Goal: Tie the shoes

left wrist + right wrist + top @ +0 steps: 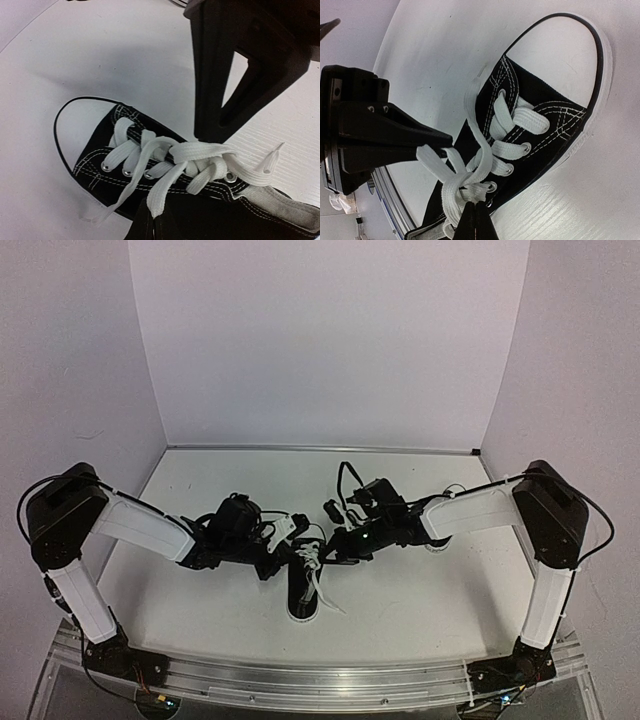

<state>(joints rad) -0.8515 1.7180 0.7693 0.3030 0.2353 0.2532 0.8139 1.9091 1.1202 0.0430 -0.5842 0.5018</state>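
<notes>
**Both Grippers Clamped on the Lace at Table Centre**

A smooth white table (420, 600) is seen, boxed in by plain white walls (330, 340) on three sides. A ribbed aluminium rail (330, 682) runs along the near edge, where the arm bases are bolted.

One small black canvas sneaker (303, 598) is found at the middle of the table, in its near half, sole down, with the toe turned toward the rail. Its rounded white rubber toe cap (82, 120) is glossy and edged with a thin black line. White double stitching is picked out on the matte canvas, and small metal eyelets (106, 165) glint along the lacing. A pale grey lining (285, 205) shows at the ankle opening. The flat white woven lace (200, 150) is crossed over itself above the top eyelets, and a loose end is trailed over the sneaker's side onto the table.

The left arm (140, 525) and right arm (480, 510), white-shelled links on black joints, are folded inward from the outer corners, and their wrists are brought together over the sneaker's ankle end.

The left gripper (442, 142) is held low and nearly level. Its black fingers are pressed fully together, and one strand of the lace is pinched at the tips. The right gripper (207, 134) is brought down steeply onto the crossing. Its fingers too are closed tight, and the lace is nipped between them right where the strands overlap. The two sets of tips are kept near each other, just apart.
</notes>
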